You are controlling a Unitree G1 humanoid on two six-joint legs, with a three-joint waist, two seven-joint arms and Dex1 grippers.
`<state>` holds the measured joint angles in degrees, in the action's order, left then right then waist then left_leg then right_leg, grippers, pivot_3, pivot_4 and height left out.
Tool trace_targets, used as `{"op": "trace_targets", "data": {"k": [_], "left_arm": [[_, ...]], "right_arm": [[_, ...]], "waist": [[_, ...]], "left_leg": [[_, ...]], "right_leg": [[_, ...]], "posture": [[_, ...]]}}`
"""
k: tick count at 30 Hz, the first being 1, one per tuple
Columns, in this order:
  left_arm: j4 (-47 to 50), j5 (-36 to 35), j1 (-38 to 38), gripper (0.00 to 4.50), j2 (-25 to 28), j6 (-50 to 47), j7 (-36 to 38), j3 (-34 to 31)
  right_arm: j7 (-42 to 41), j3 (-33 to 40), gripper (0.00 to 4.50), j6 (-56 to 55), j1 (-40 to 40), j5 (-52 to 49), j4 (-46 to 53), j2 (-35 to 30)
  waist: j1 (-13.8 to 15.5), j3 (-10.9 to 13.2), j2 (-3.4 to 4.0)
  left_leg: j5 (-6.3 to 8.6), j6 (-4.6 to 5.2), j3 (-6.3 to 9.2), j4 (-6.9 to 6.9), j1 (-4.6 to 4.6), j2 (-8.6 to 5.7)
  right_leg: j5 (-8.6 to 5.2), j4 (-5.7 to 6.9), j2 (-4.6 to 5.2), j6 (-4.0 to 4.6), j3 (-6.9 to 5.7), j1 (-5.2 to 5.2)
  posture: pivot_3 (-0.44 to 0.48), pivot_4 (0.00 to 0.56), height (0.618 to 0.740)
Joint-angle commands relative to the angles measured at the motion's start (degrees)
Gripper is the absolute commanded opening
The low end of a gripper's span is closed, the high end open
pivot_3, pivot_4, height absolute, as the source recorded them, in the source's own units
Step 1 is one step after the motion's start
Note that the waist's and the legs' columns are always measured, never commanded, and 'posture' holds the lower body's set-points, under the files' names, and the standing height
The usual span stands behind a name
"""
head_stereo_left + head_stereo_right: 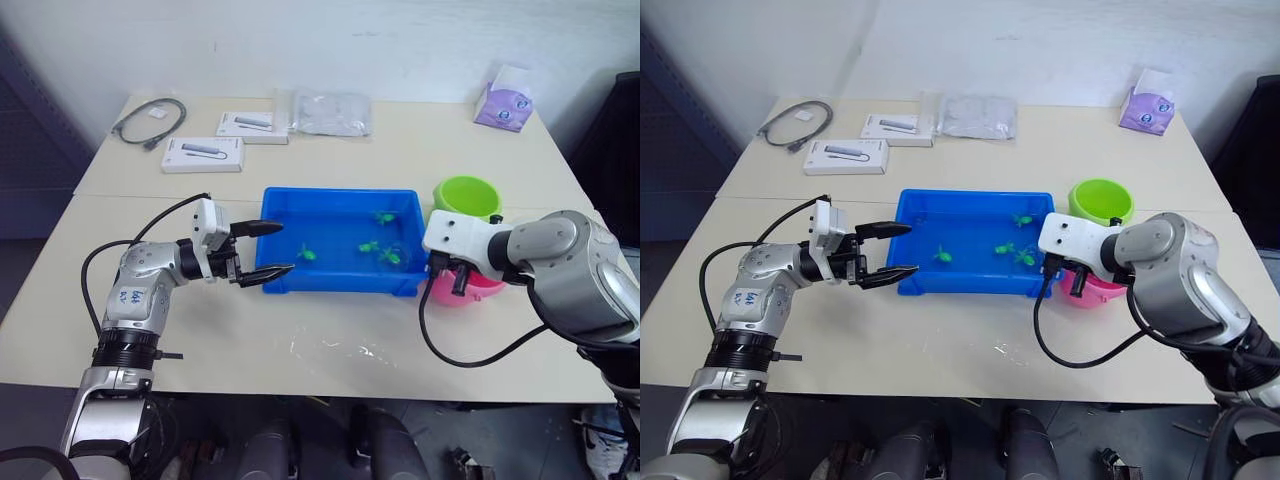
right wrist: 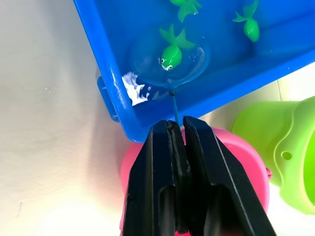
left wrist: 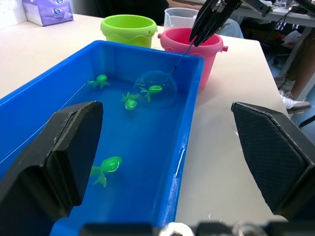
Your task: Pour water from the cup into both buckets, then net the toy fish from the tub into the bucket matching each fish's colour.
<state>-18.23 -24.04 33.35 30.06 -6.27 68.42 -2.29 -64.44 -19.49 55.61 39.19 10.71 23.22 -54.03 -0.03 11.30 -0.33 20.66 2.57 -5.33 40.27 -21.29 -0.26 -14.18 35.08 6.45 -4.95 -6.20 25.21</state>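
My right claw [image 2: 177, 129] is clamped on the thin dark handle of the net [image 2: 170, 59], above the pink bucket [image 2: 246, 157]; the hoop lies ahead of its tips, dipped in the blue tub [image 1: 335, 282] around one green fish [image 2: 171, 55]; my left claw [image 1: 262, 250] gapes empty at the tub's opposite end wall; the lime green bucket [image 1: 466, 195] stands on the counter [image 1: 250, 340] beside the pink one.
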Motion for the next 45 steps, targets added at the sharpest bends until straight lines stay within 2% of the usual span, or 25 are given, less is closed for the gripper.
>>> {"op": "trace_targets", "data": {"k": [1,5,13,23,26,28,34,41,45], "left_arm": [[2.58,-0.71,-0.26,4.49,0.32,0.22,-0.35,-1.27],[3.07,-0.78,-0.64,4.49,0.36,0.17,-0.78,-1.43],[4.14,-0.95,-1.55,4.49,0.7,-0.18,-1.32,-1.59],[5.82,-3.1,-1.75,4.49,0.0,-1.62,-2.22,-2.74],[6.55,-4.36,-1.03,4.49,-0.87,-2.76,-3.41,-3.59],[7.04,-4.81,-0.37,4.49,-1.41,-3.54,-4.07,-3.64],[7.71,-4.46,0.91,4.49,-2.79,-4.47,-4.63,-2.57],[5.4,-2.32,4.73,4.49,-5.87,-3.93,-3.78,0.85],[5.08,-1.81,5.04,4.49,-6.63,-3.49,-3.98,1.5]], "right_arm": [[0.31,4.22,0.0,1.85,1.41,-2.88,1.27,-0.73],[0.76,8.0,0.0,3.1,-0.39,-6.55,1.84,-1.58],[5.16,17.32,0.0,6.71,-4.77,-14.65,4.71,1.57],[11.61,33.86,0.0,9.02,-13.08,-24.54,9.51,6.37],[15.31,39.63,0.0,7.36,-15.14,-26.54,10.48,10.21],[18.21,42.37,0.0,2.07,-16.09,-26.09,9.87,12.26],[22.05,44.24,0.0,-17.78,-21.62,-20.54,0.65,9.49],[28.2,39.86,0.0,-39.41,-22.54,-11.19,-13.41,5.56],[29.4,37.73,0.0,-45.82,-22.26,-9.46,-18.41,5.62]], "waist": [[-0.01,0.0,0.0],[0.02,0.0,0.0],[0.07,0.0,0.0],[0.19,0.0,0.0],[0.27,0.0,0.0],[0.29,0.0,0.0],[0.4,0.0,-0.01],[0.25,0.0,-0.01],[-0.13,0.0,0.0]], "left_leg": [[0.0,0.0,0.0,0.0,0.0,0.0],[0.0,0.0,-0.01,0.0,0.0,0.0],[0.0,-0.01,0.0,0.0,0.01,0.0],[0.01,-0.01,0.0,-0.01,0.01,0.0],[0.01,-0.01,0.01,-0.01,0.03,-0.01],[0.01,-0.01,-0.01,-0.01,0.04,-0.01],[0.0,0.0,-0.05,-0.04,0.06,-0.07],[-0.03,0.04,-0.13,-0.04,0.1,-0.08],[-0.05,0.01,-0.14,-0.08,0.13,-0.04]], "right_leg": [[0.0,0.0,0.0,0.0,0.0,0.0],[0.0,0.0,0.0,0.0,0.0,0.01],[0.0,0.01,0.03,0.0,0.02,0.0],[0.0,0.0,0.03,0.0,0.03,-0.01],[0.0,0.0,0.04,0.0,0.03,-0.03],[0.01,0.02,0.02,0.0,0.04,-0.04],[0.01,0.02,-0.15,-0.01,0.06,-0.04],[0.02,0.06,-0.18,-0.03,0.1,-0.05],[0.02,0.04,-0.22,-0.03,0.13,-0.05]], "posture": [[0.0,0.15,0.74],[0.0,0.15,0.74],[0.0,0.15,0.74],[0.0,0.15,0.74],[0.0,0.15,0.74],[0.0,0.15,0.74],[0.0,0.15,0.74],[0.0,0.15,0.74],[0.0,0.15,0.74]]}}
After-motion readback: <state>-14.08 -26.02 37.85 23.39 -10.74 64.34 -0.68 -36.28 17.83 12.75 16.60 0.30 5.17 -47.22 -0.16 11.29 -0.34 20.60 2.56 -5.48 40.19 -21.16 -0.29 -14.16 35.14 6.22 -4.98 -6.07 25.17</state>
